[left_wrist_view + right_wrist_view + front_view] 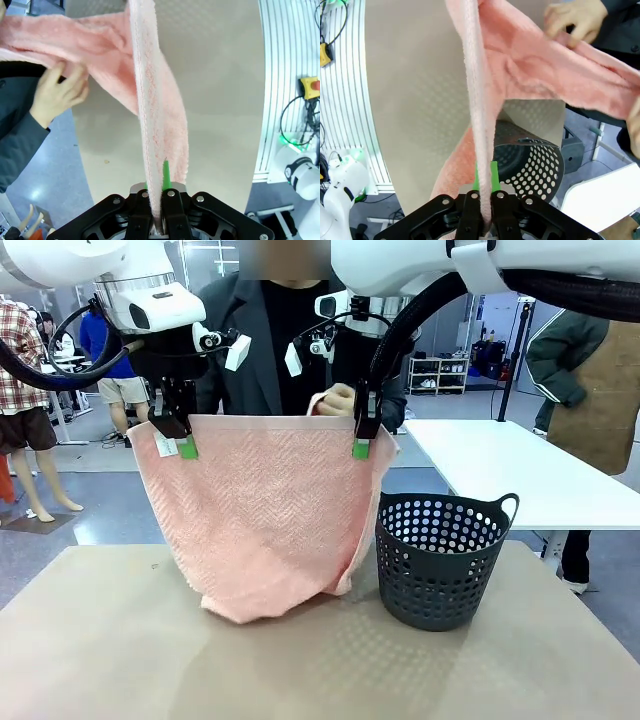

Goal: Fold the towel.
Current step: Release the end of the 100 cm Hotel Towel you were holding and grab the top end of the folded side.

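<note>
- Right now I am watching the towel (265, 520) hanging as a pink sheet over the worktop (100, 640), spread between my two arms.
- The left jaws are closing tight on the towel's upper left corner, with a green pad (188, 448) showing against the cloth.
- The right jaws are clamping the upper right corner in the same way, at about the same height.
- In both wrist views the towel's edge is running straight up out of the closed jaws, so each pair is plainly holding cloth.
- The towel's bottom is sagging toward the worktop and bunching a little at the lower right.
- A dark basket (445, 560) is standing upright on the worktop just beside the towel's right side. I cannot tell whether the cloth is touching its wall.
- The person is standing at the far side behind the towel, with one hand (335, 400) showing over the top edge near the right jaws.
- From the wrist cameras I am seeing a second layer of towel running away from my jaws to the person, whose hands are gripping that far layer.
</note>
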Tool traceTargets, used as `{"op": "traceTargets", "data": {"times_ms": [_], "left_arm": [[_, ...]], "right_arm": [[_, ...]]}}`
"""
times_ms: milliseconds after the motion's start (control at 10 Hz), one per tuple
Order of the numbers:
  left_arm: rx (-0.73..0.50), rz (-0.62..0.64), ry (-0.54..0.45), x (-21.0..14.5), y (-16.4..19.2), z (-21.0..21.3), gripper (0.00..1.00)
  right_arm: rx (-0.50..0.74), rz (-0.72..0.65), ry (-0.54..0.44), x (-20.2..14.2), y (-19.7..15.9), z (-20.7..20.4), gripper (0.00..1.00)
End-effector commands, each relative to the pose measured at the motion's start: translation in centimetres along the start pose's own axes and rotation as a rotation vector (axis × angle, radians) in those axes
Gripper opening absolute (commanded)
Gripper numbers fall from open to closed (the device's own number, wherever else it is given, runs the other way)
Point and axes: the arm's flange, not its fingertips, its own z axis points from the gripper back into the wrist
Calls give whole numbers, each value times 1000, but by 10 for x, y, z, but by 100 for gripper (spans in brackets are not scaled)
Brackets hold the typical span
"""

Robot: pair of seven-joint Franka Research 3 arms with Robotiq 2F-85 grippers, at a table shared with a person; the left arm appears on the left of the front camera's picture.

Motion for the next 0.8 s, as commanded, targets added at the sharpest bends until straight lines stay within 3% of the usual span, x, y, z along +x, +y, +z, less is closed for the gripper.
{"op": "traceTargets", "data": {"times_ms": [0, 700], "left_arm": [[4, -3, 10, -1, 0, 0, 0], [4, -3, 10, -1, 0, 0, 0]], "right_arm": [[1, 0, 0, 0, 1, 1, 0], [1, 0, 0, 0, 1, 1, 0]]}}
